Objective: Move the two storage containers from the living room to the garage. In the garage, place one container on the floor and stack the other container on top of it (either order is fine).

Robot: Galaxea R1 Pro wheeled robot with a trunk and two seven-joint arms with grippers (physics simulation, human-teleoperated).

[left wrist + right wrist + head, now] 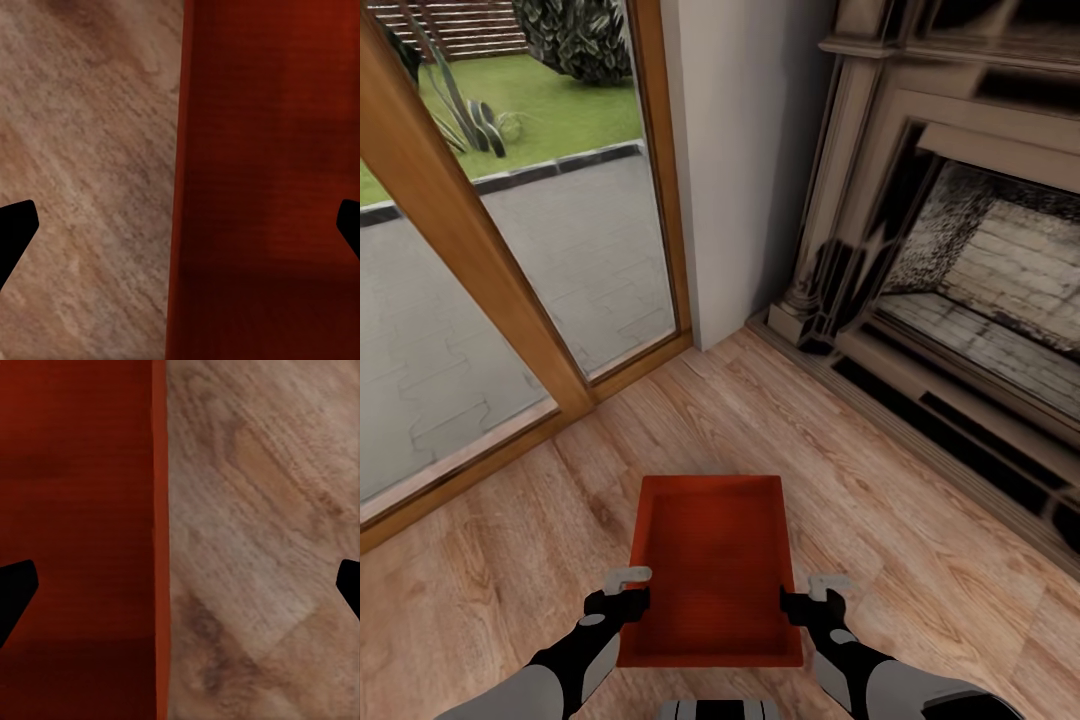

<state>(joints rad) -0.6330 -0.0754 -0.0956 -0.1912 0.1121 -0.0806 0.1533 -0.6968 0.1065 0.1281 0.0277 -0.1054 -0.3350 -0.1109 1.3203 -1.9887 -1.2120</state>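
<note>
From the head camera, a red-orange open-top storage container is seen on the light wood-plank floor of the living room, directly in front of the robot. The left tool is placed at the container's left long wall and the right tool at its right long wall, both near the end closest to the robot. Each tool straddles its wall. A wood-framed glass door is seen ahead on the left, with paving and lawn outside, a white wall section beside it, and a fireplace with a pale surround on the right.

From the left wrist camera, the two dark fingertips of the left tool are seen spread wide apart, one over the plank floor and the other over the container's red inside, with the wall between them and untouched.

From the right wrist camera, the right tool's fingertips are likewise held wide, one over the container's inside and one over the floor, with the rim between them and not gripped.
</note>
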